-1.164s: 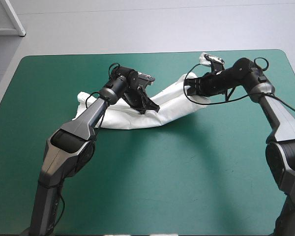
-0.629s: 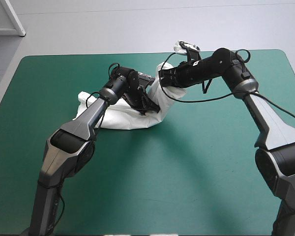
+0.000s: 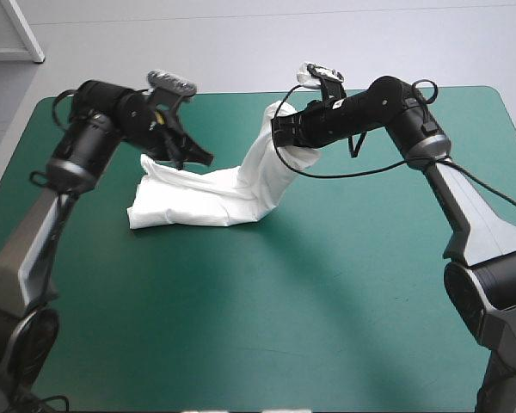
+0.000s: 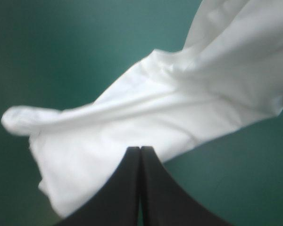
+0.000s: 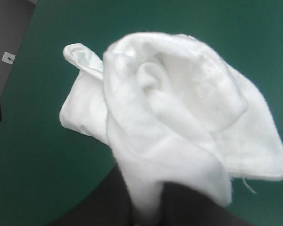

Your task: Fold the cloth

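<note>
The white T-shirt (image 3: 198,200) lies as a long crumpled band on the teal-green cover, left of the middle. Its right end rises off the table, where my right gripper (image 3: 279,131) is shut on it. In the right wrist view the T-shirt (image 5: 179,117) bunches over my black fingers (image 5: 101,205) and hides their tips. My left gripper (image 3: 202,157) hovers above the band's far left part, shut and holding nothing. In the left wrist view its fingers (image 4: 140,149) meet in a point, with the T-shirt (image 4: 170,108) lying beneath and ahead of them.
The teal-green cover (image 3: 327,301) stretches bare across the near half and to the right. The table's far edge (image 3: 241,95) runs just behind both grippers.
My left gripper has lifted off the T-shirt, still shut, and drawn back to the left and upward. The right gripper has carried the T-shirt's right end leftward and holds it lifted.
</note>
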Robot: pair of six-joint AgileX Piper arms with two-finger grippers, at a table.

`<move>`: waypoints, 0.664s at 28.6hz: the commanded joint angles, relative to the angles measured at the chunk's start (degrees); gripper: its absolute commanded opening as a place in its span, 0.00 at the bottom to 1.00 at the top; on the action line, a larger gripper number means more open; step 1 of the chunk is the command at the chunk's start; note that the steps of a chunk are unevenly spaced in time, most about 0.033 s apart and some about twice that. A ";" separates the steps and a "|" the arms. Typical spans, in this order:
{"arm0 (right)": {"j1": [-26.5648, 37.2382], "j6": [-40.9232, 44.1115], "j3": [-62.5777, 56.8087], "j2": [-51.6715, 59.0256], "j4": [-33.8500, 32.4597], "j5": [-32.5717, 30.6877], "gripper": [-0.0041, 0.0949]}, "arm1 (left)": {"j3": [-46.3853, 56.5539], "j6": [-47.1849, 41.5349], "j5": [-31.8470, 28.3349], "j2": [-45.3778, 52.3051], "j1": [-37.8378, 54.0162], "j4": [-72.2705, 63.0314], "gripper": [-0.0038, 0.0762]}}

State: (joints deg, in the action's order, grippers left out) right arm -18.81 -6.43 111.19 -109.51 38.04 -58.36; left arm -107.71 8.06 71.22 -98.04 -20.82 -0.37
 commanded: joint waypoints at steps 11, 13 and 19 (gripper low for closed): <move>-13.37 -5.87 4.64 0.75 5.48 16.41 0.03 | 48.12 -2.52 2.69 42.36 13.04 -0.18 0.04; -14.68 -8.26 6.26 -1.91 8.73 17.35 0.03 | 51.96 -3.84 2.69 48.00 13.04 -0.76 0.04; -17.58 -13.84 17.23 -14.43 19.98 17.73 0.03 | 56.48 -4.13 2.79 63.21 13.04 -0.69 0.04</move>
State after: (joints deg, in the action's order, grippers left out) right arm -35.57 -17.30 122.14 -122.31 50.47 -43.58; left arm -50.58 4.77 72.05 -39.91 -7.86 -0.43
